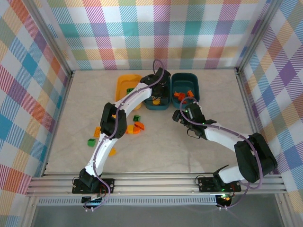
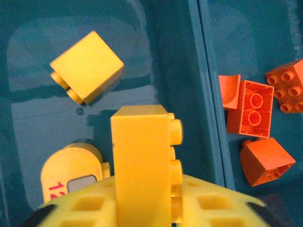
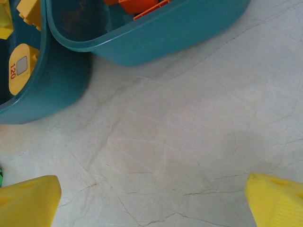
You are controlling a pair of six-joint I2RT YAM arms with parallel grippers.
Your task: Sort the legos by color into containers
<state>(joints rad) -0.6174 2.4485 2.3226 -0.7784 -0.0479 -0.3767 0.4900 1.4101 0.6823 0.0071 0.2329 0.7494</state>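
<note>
Pastel checked cloth (image 1: 142,33) walls a pale marbled table (image 1: 189,146). About six loose bricks (image 1: 91,142) lie at the left. At the back stand three bins. First comes the yellow bin (image 1: 124,82). Over the middle bin (image 2: 208,94) the left gripper (image 2: 142,208) pinches a tall yellow brick (image 2: 140,161) above two yellow pieces (image 2: 87,66). The right bin (image 1: 185,78) holds four orange bricks (image 2: 251,109). Just beside it the right gripper (image 3: 151,198) hovers, fingers spread.

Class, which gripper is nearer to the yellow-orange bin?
Left. The left gripper, holding a yellow brick, hangs over the middle teal bin right beside the yellow-orange bin; the right gripper is over the table by the far-right teal bin, farther away.
</note>
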